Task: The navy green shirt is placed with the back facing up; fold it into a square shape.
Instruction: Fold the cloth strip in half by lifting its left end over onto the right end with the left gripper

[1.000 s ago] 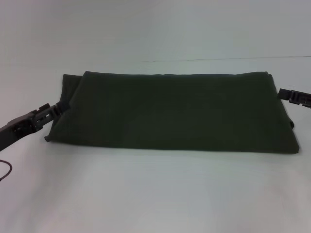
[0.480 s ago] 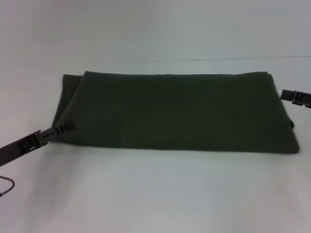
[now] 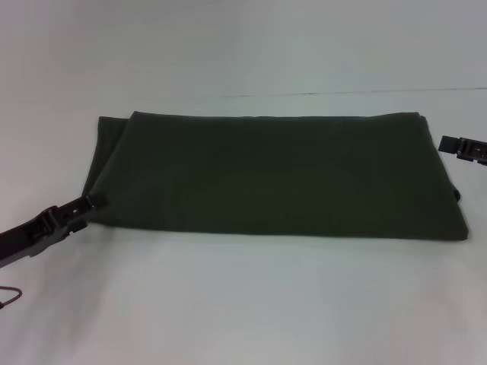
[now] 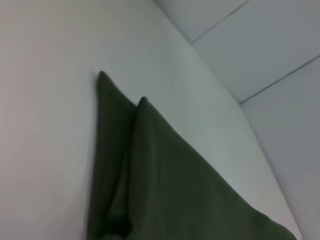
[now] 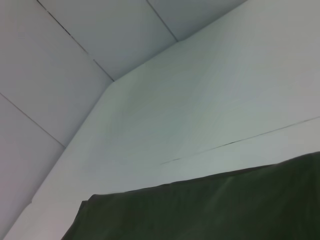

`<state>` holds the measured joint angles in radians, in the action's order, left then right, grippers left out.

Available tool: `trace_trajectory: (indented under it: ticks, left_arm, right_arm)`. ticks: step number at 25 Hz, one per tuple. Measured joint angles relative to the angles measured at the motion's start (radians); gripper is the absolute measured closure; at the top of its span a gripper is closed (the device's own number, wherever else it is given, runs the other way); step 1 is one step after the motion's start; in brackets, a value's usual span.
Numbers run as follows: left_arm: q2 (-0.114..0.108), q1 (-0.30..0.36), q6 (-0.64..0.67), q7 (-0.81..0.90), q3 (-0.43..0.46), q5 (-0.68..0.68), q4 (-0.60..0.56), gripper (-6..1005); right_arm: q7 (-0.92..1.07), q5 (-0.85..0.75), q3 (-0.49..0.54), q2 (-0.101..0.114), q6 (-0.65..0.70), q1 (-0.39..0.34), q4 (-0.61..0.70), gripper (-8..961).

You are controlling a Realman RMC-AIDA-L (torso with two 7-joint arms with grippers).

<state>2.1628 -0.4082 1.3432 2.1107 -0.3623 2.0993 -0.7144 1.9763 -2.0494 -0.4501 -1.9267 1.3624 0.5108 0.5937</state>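
Two grippers, one at each short end of the shirt (image 3: 274, 175). Found the left gripper (image 3: 90, 203) low, its tip right at the near left corner, touching the cloth or just beside it. Could not tell whether it was spread, closed, or pinching the hem. Found the right gripper (image 3: 456, 145) just off the right edge, towards the far corner, half out of the head view. Could not tell its state either, but it was clear of the cloth.

Outward from there: saw the shirt lying flat in the middle of the table (image 3: 243, 304) as a long band, plain side up, no lettering showing. Noted more than one layer at the left end, with an under layer poking out past the top one at the far left corner; saw the same two points of cloth in the left wrist view.

Judged the lengthwise folding done, with sleeves and sides already tucked in. Judged the crosswise folding not yet done: much wider than deep, so no square yet. Reckoned at least one end-to-end fold left, then a tidy of the stray left layer.
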Motion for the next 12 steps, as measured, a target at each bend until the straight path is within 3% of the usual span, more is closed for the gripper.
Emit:
trace_trajectory:
  ticks: [12]
  left_arm:
    - [-0.005, -0.022, -0.078, 0.051, -0.008, 0.013, 0.044, 124]
  right_arm:
    - [0.001, 0.000, 0.004, 0.000, -0.009, 0.003, 0.000, 225]
